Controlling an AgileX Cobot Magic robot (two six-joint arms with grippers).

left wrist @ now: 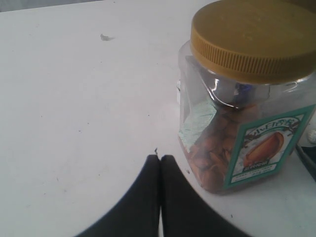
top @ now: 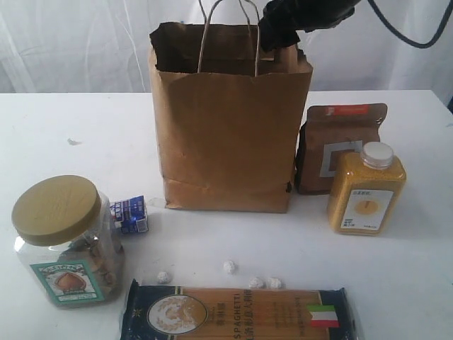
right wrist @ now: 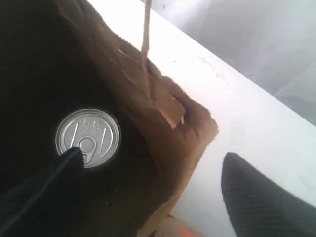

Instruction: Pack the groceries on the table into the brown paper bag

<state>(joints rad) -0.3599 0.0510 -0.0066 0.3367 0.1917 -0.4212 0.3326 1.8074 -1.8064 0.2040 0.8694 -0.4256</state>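
Note:
The brown paper bag point(top: 226, 134) stands upright at the middle of the table point(top: 396, 269). My right gripper point(top: 283, 28) hangs open over the bag's right rim. In the right wrist view the gripper point(right wrist: 152, 154) straddles the bag wall point(right wrist: 168, 118), one finger inside and one outside. The silver pull-tab can point(right wrist: 88, 137) lies deep in the bag. My left gripper point(left wrist: 160, 158) is shut and empty, low over the table beside the tan-lidded jar point(left wrist: 247, 98). On the table are that jar point(top: 67, 241), a blue-white carton point(top: 130, 214), foil balls point(top: 229, 267), the spaghetti packet point(top: 237, 314), a yellow bottle point(top: 366, 190) and a brown pouch point(top: 340, 142).
A white curtain hangs behind the table. A black cable point(top: 410, 35) loops at the top right. A small mark point(top: 73, 142) lies on the tabletop at the left. The bag's paper handles point(top: 226, 35) stand up above its rim.

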